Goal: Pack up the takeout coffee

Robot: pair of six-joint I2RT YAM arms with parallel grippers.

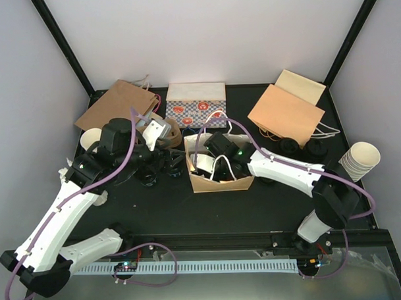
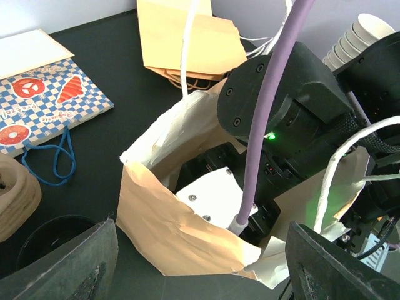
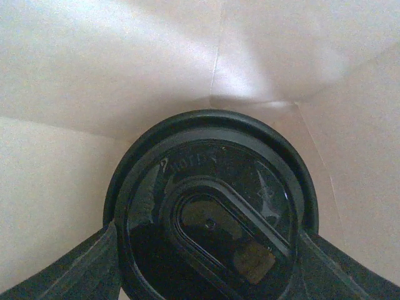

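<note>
At the far left of the black bench (image 1: 189, 209) lie a flat brown paper bag (image 1: 116, 103) and a stack of cream paper cups (image 1: 91, 138), neither of them part of the job. Just inboard, the left arm's fingers (image 2: 69, 265) are spread wide with nothing between them. They hover near a brown pulp cup carrier (image 1: 173, 132) and face the bag at the middle. Below them on the bench stand two short round takeout cups with black lids (image 1: 149, 179), not yet packed. Behind these, a blue-and-white checked paper bag (image 1: 195, 104) lies flat. At the centre stands an open tan paper bag with white cord handles (image 1: 218, 183). The right arm's fingers (image 3: 72, 272) are down inside it, closed on either side of another black-lidded coffee cup (image 3: 209, 212). That cup looks upright against the bag's pale walls, but I cannot tell whether it touches the bag's floor. To the right lie flat orange-tan paper bags (image 1: 288, 111), two more black-lidded cups (image 1: 289, 145) and a second cream cup stack (image 1: 359, 161). I'd judge the step in hand to be setting this cup into the bag. The next move calls for seating it level, spreading the fingers and rising straight out, clear of the walls and cord handles so the bag is not dragged over. Several cups are left to pack.
</note>
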